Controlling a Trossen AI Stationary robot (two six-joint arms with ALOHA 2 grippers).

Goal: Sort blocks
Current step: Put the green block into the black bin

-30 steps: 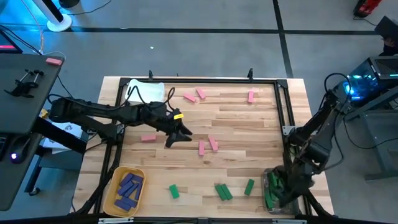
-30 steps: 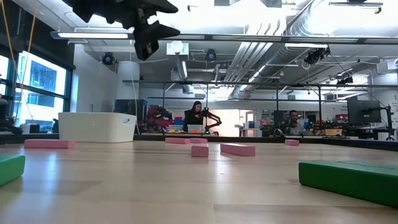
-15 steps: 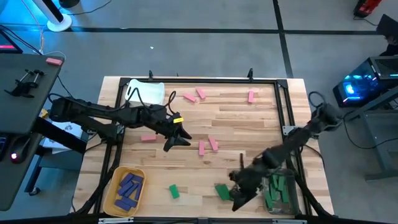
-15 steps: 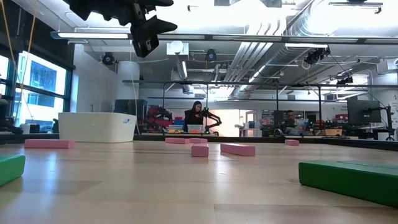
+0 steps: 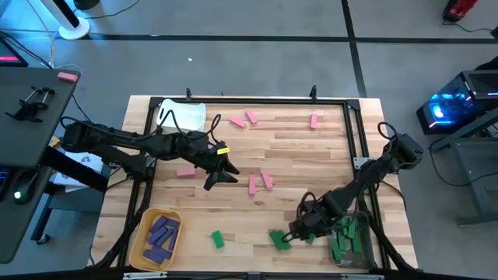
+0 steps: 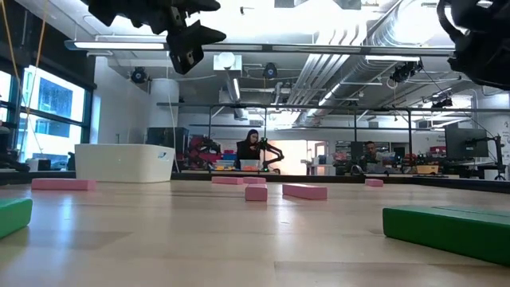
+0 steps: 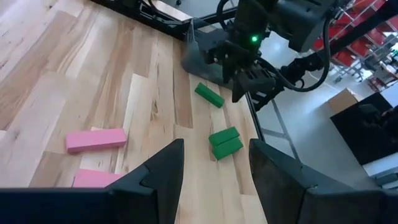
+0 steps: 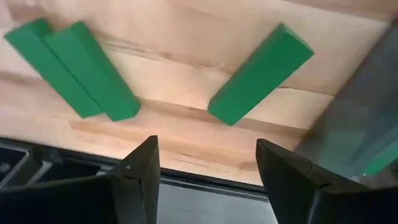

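Observation:
Pink blocks (image 5: 252,185) lie scattered over the middle and far part of the wooden table. Green blocks lie near the front edge: a pair side by side (image 8: 68,68), a single one (image 8: 261,73) and another farther left (image 5: 218,239). My right gripper (image 8: 208,180) hangs open just above the pair and the single green block (image 5: 278,239), touching neither. My left gripper (image 5: 222,167) is open and holds nothing, up over the table's middle near two pink blocks (image 7: 96,140).
A yellow bin (image 5: 142,253) with purple blocks stands at the front left. A white bin (image 5: 183,117) is at the far left. A clear bin (image 5: 350,241) with green blocks is at the front right corner, close beside my right gripper. A black frame borders the table.
My right gripper has swung from over the clear bin toward the table's left and come down over the green blocks near the front edge, staying open. Its arm now shows at the low view's top right.

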